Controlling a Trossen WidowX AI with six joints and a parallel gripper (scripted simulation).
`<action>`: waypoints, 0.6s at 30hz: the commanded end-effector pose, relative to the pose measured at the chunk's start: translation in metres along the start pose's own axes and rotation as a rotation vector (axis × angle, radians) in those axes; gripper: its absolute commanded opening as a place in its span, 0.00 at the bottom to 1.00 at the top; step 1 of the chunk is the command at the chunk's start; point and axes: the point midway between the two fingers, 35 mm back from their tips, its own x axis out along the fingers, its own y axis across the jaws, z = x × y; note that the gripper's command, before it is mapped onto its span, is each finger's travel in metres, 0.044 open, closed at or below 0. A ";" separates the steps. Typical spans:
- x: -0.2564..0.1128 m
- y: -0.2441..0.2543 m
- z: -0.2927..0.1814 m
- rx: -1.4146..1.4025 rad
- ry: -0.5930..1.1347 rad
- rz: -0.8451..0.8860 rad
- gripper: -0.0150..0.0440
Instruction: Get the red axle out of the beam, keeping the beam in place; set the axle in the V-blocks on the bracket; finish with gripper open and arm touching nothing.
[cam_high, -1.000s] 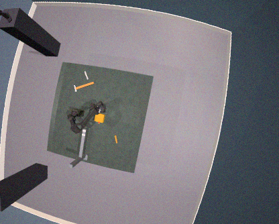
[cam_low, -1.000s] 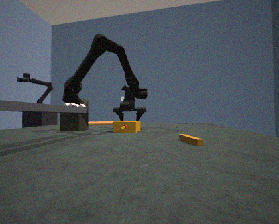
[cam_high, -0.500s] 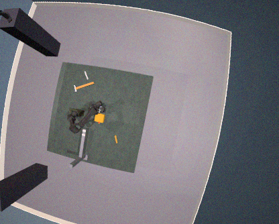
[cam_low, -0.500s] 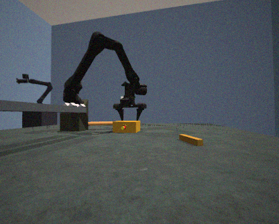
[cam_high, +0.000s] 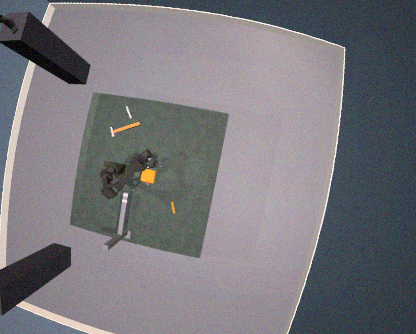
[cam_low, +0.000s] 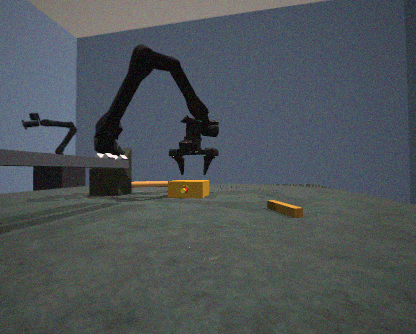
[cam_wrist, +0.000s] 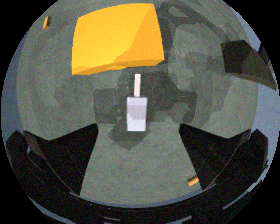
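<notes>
Room: blue wall behind, pale floor around a green worktop.
Arm: black arm, bent high, wrist turned down.
Gripper: fingers wide apart, nothing between them; tips above the height of the beam in the exterior view.
Beam: yellow block, flat on the worktop, near the gripper.
Axle: red axle, only a bit of red showing at the hole in the beam's side. Still to come out.
Bracket: grey bar, pale V-blocks on its end; axle not in them.
Pale tool: small block with thin rod, seen in the wrist view between the finger outlines, not gripped.
Orange stick: lying alone, well apart from the beam.
Hammer: orange handle, white head; white strip near it.
</notes>
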 end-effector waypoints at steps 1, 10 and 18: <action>0.000 0.000 0.001 -0.014 0.000 0.000 1.00; -0.004 0.018 0.033 -0.617 0.017 0.004 1.00; -0.005 0.033 0.072 -1.289 0.022 0.018 1.00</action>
